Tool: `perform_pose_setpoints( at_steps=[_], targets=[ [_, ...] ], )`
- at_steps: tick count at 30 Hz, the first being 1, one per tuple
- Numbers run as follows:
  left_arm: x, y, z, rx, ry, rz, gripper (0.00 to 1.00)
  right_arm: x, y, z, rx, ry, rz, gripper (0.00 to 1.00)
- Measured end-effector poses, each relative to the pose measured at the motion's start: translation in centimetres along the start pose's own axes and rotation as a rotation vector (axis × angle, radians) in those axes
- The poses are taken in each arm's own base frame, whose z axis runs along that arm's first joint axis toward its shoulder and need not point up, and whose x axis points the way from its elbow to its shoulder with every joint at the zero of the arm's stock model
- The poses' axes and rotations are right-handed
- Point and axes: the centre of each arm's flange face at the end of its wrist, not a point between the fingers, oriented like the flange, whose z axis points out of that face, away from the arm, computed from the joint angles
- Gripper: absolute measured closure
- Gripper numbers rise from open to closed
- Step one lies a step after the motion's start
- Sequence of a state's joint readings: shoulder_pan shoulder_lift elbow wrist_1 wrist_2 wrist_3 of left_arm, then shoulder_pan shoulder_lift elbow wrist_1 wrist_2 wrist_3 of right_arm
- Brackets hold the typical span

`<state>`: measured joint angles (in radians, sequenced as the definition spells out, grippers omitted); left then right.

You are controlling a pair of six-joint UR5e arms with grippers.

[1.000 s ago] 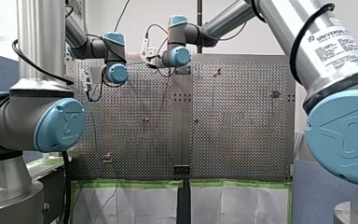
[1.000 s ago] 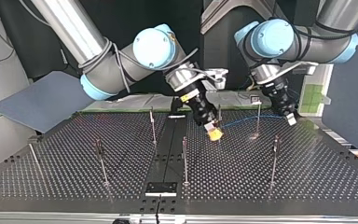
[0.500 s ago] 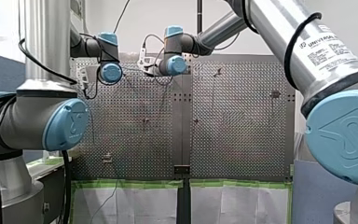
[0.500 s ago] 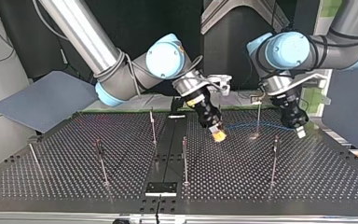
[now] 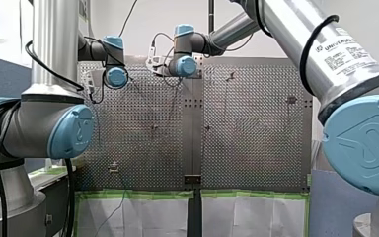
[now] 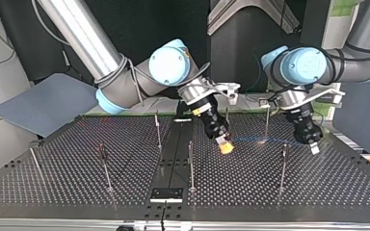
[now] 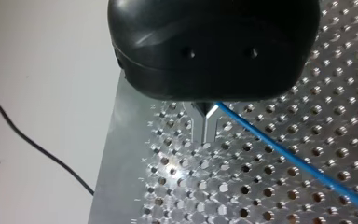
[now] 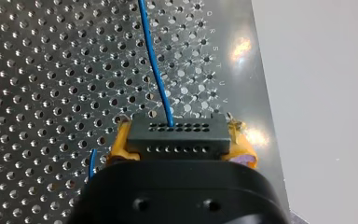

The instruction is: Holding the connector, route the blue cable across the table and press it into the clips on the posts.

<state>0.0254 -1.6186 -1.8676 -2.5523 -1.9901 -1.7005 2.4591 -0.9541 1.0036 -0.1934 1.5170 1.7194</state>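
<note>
Both grippers have drifted toward the top view's near edge. My right gripper clamps the black connector between yellow pads. The thin, limp blue cable runs from there to my left gripper, whose metal fingers pinch it. The cable looks light, so hold it by the rigid connector.

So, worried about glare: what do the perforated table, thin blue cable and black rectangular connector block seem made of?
The perforated table: bare metal, shiny; bright glints around the holes. The thin blue cable: probably plastic-sheathed wire, smooth, gently curved. The black rectangular connector block: likely moulded plastic, matte, rows of small holes.
</note>
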Motion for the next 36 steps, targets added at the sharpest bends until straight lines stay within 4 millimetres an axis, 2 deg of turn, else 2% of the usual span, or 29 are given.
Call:
perform_pose_setpoints(
  at_steps=[5,10,17,25,36],
  targets=[
    [0.2,0.2,0.9,0.028,-0.006,-0.027,1.00,-0.6,0.3,0.2,-0.007,-0.006,0.000,0.98],
    [1.8,0.1,1.9,0.059,0.022,-0.028,1.00,-1.1,0.7,0.4,-0.015,-0.012,0.000,0.98],
    [4.0,0.1,4.0,0.086,0.030,-0.043,1.00,-0.8,1.0,0.7,-0.021,-0.005,-0.001,0.98],
    [3.9,0.6,5.5,0.104,0.015,-0.074,1.00,0.2,1.3,1.1,-0.034,0.018,-0.005,0.98],
    [3.8,1.0,5.9,0.111,0.016,-0.099,1.00,0.5,1.4,1.2,-0.052,0.022,-0.008,0.98]
  ],
)
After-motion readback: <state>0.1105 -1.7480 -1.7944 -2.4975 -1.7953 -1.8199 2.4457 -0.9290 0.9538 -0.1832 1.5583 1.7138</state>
